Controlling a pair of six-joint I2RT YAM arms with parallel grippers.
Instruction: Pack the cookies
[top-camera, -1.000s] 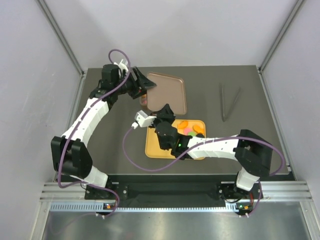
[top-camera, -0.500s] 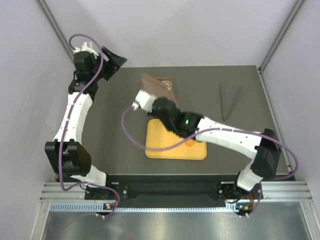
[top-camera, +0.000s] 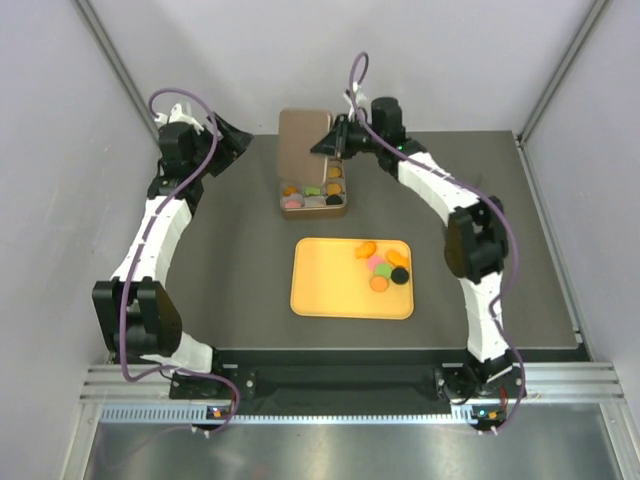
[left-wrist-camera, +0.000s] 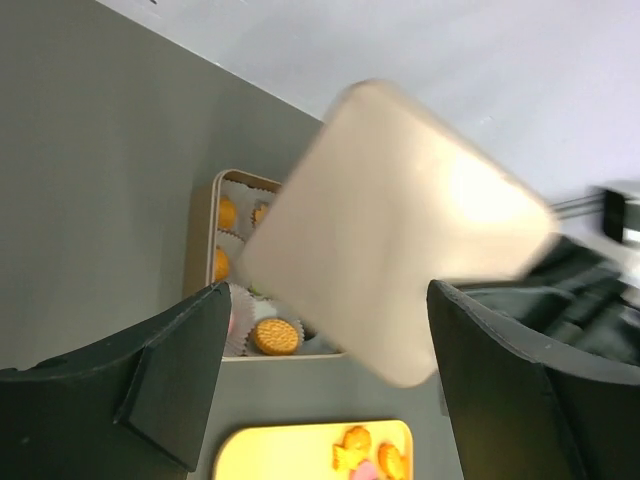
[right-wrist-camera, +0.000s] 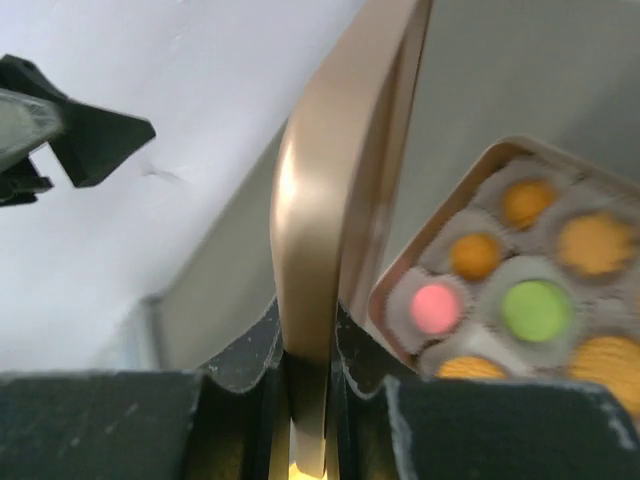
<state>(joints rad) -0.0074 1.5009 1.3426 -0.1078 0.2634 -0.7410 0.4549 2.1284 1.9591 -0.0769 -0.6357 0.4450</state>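
Observation:
Several cookies (top-camera: 380, 265), orange, pink and black, lie on the yellow tray (top-camera: 325, 285). More cookies (top-camera: 313, 192) sit in paper cups inside the open gold tin (top-camera: 315, 212). My right gripper (top-camera: 335, 142) is shut on the edge of the tin's lid (top-camera: 303, 135), which it holds up above the tin. In the right wrist view the fingers (right-wrist-camera: 250, 365) clamp the lid (right-wrist-camera: 330, 180), with pink (right-wrist-camera: 435, 307) and green (right-wrist-camera: 536, 308) cookies beside it. My left gripper (top-camera: 232, 133) hangs open and empty at the back left, apart from the lid (left-wrist-camera: 400, 230).
The left wrist view looks past the lid to the tin (left-wrist-camera: 203, 230), a round orange cookie (left-wrist-camera: 275, 337) in it, and the tray (left-wrist-camera: 290, 450) below. The dark table (top-camera: 240, 250) is ringed by grey walls (top-camera: 60, 150). The right arm (top-camera: 470, 240) stretches along the table's right side.
The left gripper let go of the lid, opened and drew back to the back left. The right arm swung from over the tray to the back, lifting the lid up and uncovering the tin.

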